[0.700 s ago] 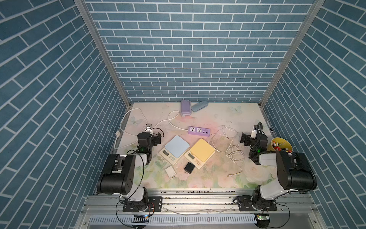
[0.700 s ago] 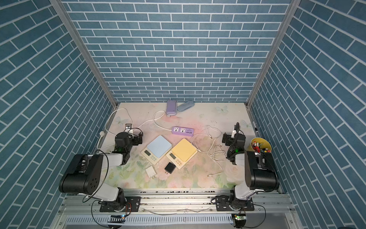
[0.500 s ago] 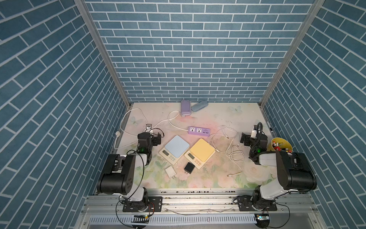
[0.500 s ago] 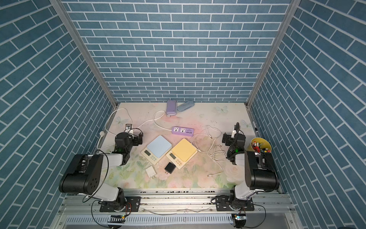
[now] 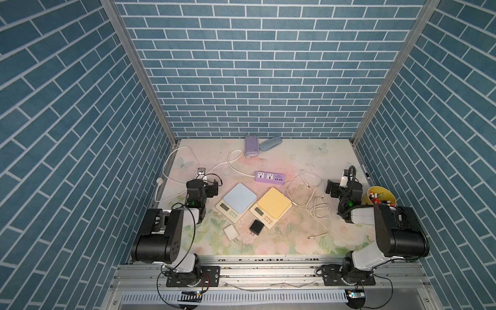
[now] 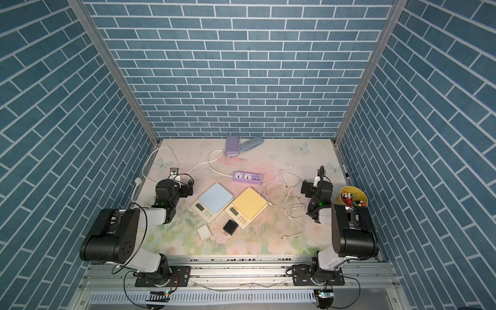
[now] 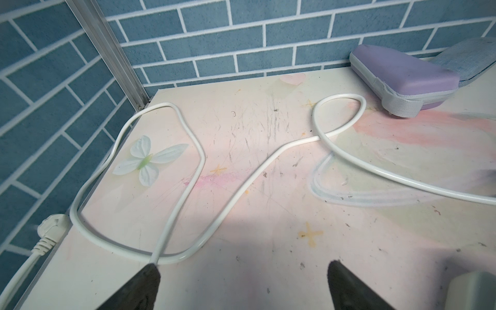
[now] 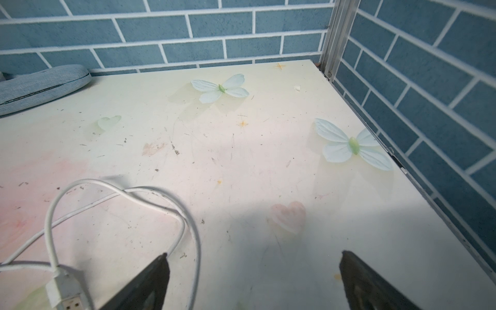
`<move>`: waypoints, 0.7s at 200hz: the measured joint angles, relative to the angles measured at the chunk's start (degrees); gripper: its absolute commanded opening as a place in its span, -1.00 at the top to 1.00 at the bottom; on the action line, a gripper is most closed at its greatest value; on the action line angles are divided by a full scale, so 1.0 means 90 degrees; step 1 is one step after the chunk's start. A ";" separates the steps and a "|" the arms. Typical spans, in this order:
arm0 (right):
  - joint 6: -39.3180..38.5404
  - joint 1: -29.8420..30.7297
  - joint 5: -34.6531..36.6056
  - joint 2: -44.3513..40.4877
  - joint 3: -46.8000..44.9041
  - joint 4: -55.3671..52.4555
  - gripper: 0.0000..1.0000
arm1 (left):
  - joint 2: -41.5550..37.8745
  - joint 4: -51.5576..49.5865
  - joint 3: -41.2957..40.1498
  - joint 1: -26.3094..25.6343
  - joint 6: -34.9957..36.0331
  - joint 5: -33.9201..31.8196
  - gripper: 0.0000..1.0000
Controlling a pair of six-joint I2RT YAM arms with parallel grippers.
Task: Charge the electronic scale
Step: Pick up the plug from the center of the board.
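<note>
Two electronic scales lie mid-table in both top views, one blue-topped [image 5: 239, 200] and one yellow-topped [image 5: 273, 206]. Behind them is a purple power strip [image 5: 269, 177]. A loose white charging cable [image 5: 311, 193] is tangled to the right of the scales, and its USB plug [image 8: 65, 292] shows in the right wrist view. A white adapter [image 5: 231, 233] and a black adapter [image 5: 256, 227] lie in front of the scales. My left gripper [image 7: 243, 268] is open and empty, left of the blue scale. My right gripper [image 8: 253, 257] is open and empty, just right of the cable.
The strip's thick white cord [image 7: 188, 171] loops across the back left. A purple case [image 5: 251, 145] and a grey-blue case [image 5: 270, 143] lie by the back wall. A yellow cup [image 5: 381, 197] of pens stands at the right edge. Brick walls close three sides.
</note>
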 measured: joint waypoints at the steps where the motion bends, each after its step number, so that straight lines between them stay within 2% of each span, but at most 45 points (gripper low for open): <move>1: 0.0002 0.0000 0.0000 0.0000 0.0000 0.0000 -0.97 | 0.0000 0.0000 0.0000 0.0000 0.0000 0.0000 -0.99; 75: 0.0002 -0.0104 -0.0151 -0.0007 0.0000 -0.0039 -0.97 | 0.0000 -0.0002 -0.0002 0.0049 -0.0002 0.0104 -0.99; 99: 0.0005 -0.0126 -0.0189 -0.0012 0.0000 -0.0066 -0.88 | -0.0017 -0.0073 0.0012 0.0078 -0.0002 0.0138 -0.99; 117: -0.0002 -0.0126 -0.0248 -0.0136 0.0117 -0.0551 -0.87 | -0.0187 -0.1025 0.0376 0.0078 -0.0036 0.0143 -0.99; 140: 0.0000 -0.0126 -0.0284 -0.0284 0.0935 -0.1846 -0.77 | -0.0296 -0.2560 0.1676 0.0078 -0.0175 0.0087 -0.99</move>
